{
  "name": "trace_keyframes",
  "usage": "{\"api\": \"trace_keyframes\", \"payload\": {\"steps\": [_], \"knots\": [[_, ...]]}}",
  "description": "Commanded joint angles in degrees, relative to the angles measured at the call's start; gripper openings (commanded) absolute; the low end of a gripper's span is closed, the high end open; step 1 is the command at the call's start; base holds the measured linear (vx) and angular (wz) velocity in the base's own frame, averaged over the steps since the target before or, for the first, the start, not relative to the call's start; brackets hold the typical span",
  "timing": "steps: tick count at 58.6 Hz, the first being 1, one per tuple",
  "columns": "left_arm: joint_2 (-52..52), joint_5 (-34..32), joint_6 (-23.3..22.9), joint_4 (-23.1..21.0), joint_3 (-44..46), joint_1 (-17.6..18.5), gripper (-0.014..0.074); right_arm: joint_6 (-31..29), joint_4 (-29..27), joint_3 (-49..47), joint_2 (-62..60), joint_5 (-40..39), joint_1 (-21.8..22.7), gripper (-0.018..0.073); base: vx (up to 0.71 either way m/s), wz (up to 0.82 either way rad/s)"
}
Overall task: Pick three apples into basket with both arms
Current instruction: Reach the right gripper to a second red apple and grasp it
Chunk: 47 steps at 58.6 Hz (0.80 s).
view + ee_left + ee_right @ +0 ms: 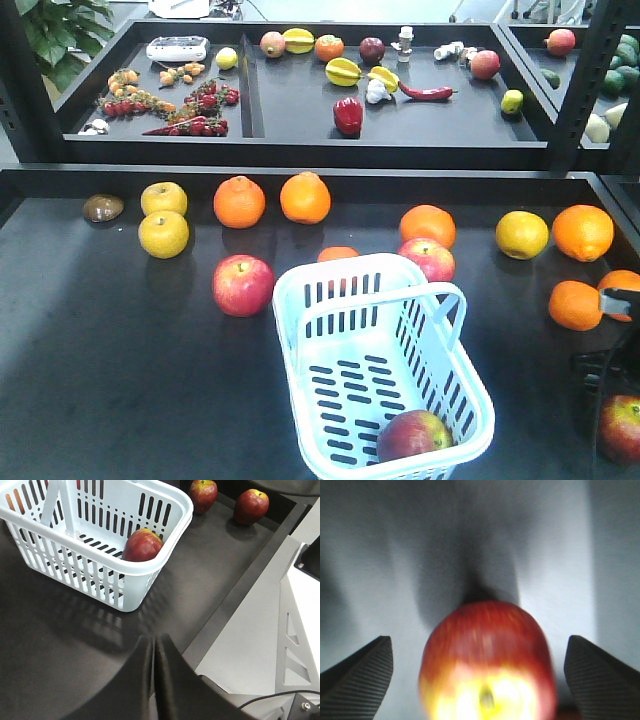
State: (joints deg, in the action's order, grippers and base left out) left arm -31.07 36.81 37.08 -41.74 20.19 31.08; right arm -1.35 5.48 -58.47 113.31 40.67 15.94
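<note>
The pale blue-white basket stands at the front middle of the black table and holds one dark red apple in its near right corner. That apple and the basket also show in the left wrist view. Another apple lies left of the basket, one just behind it. My right gripper is open, its fingers either side of a blurred apple with gaps both ways. The left gripper is shut and empty, in front of the basket.
Oranges and yellow fruits lie across the back of the table. A raised shelf with mixed produce stands behind. My right arm is at the right edge over a red apple. One apple lies beyond the basket.
</note>
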Motion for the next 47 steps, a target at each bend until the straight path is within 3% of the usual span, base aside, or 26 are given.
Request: {"api": "trace_keyframes", "payload": {"steps": [1,9,17,38,47], "knots": [[0.0,-2.6,-0.6,-2.4,1.4,0.1,-0.0006,-0.2,0.4,-1.3,-1.2,-1.0,0.2,0.0638,0.0,0.0],[0.0,-2.6,-0.6,-2.4,1.4,0.1,-0.0006,-1.0,0.1,-1.3,-0.4,-0.4,0.2,0.0605,0.0,0.0],[0.0,-2.6,-0.6,-2.4,1.4,0.1,-0.0006,-1.5,-0.1,-1.3,-0.5,-0.4,0.2,0.0507,0.0,0.0],[0.0,-2.6,-0.6,-2.4,1.4,0.1,-0.0006,-2.6,-5.1,-1.3,-11.6,-0.5,0.1,-0.0016,0.0,0.0],[0.0,-2.6,-0.6,-2.4,1.4,0.1,-0.0006,-7.6,-11.9,-0.8,-23.1,3.1,0.1,-0.0009,0.0,0.0]]}}
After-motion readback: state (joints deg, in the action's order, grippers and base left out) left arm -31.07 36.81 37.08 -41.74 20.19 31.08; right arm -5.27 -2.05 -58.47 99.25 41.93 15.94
